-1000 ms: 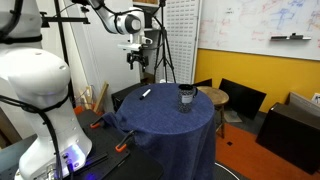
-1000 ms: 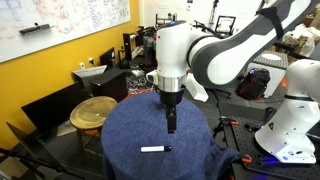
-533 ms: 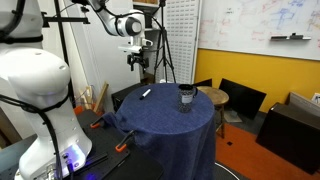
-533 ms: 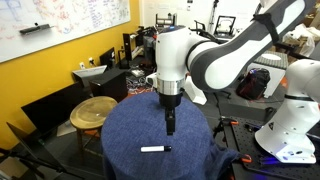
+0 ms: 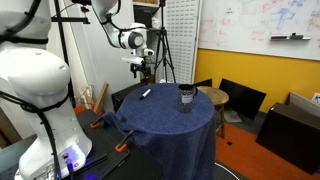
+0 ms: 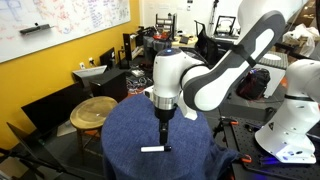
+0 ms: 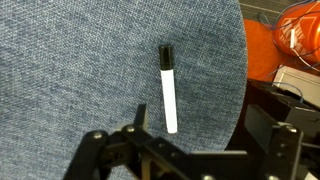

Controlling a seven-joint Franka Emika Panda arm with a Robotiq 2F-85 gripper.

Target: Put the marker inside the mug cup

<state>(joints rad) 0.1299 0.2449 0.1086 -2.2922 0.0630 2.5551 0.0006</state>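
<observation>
The marker (image 7: 168, 95) is a thin white pen with a dark cap and lies flat on the blue cloth of the round table (image 5: 165, 120). It shows in both exterior views (image 5: 146, 93) (image 6: 153, 149). The dark mug cup (image 5: 186, 97) stands upright on the table, apart from the marker. It is hidden behind the arm in an exterior view and out of the wrist view. My gripper (image 7: 210, 128) is open and empty. It hangs above the table close over the marker (image 5: 143, 68) (image 6: 165, 138). In the wrist view the marker's white end lies near the left finger (image 7: 140, 116).
The table edge curves close to the marker, with an orange object (image 7: 300, 35) beyond it. A round wooden stool (image 6: 92, 110) and black panels (image 5: 240, 98) stand beside the table. A white robot body (image 5: 35, 90) and orange clamps (image 5: 122, 149) are near the table's side.
The arm has moved down and toward the marker. The gripper now hangs lower over the cloth. The marker and mug have not moved.
</observation>
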